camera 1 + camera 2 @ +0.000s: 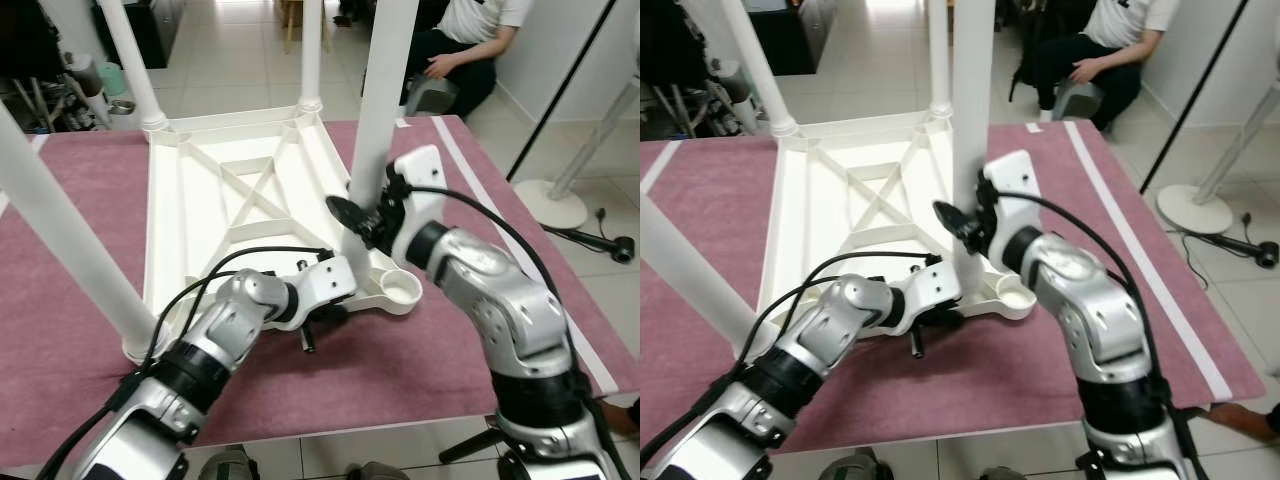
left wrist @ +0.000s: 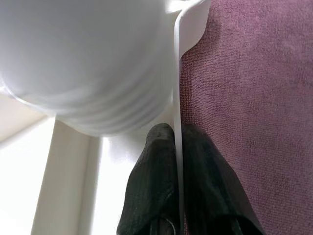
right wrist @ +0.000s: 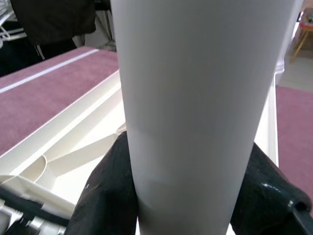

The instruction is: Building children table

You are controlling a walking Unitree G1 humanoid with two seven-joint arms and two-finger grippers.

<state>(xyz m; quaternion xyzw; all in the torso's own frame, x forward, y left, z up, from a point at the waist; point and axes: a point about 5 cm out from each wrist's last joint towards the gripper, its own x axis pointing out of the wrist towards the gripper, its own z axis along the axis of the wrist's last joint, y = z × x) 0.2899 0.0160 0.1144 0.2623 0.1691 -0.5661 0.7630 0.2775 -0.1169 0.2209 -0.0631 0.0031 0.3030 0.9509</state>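
Your right claw (image 1: 352, 215) is clamped around the white table leg (image 1: 378, 110), just above the empty corner socket (image 1: 402, 289); your left claw (image 1: 325, 318) pinches the overturned tabletop's rim (image 2: 177, 122) beside that socket.

I see smooth, faintly glossy white plastic on the tabletop (image 1: 190, 200) and leg (image 3: 195, 98), a matt, napped maroon cloth (image 1: 420, 360) beneath, and matt black rubbery fingers (image 3: 105, 196).

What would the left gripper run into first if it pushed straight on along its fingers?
The left gripper is already pinching the thin rim of the white tabletop. Straight ahead, it would likely meet the base of the table leg just beyond, though depth is unclear.
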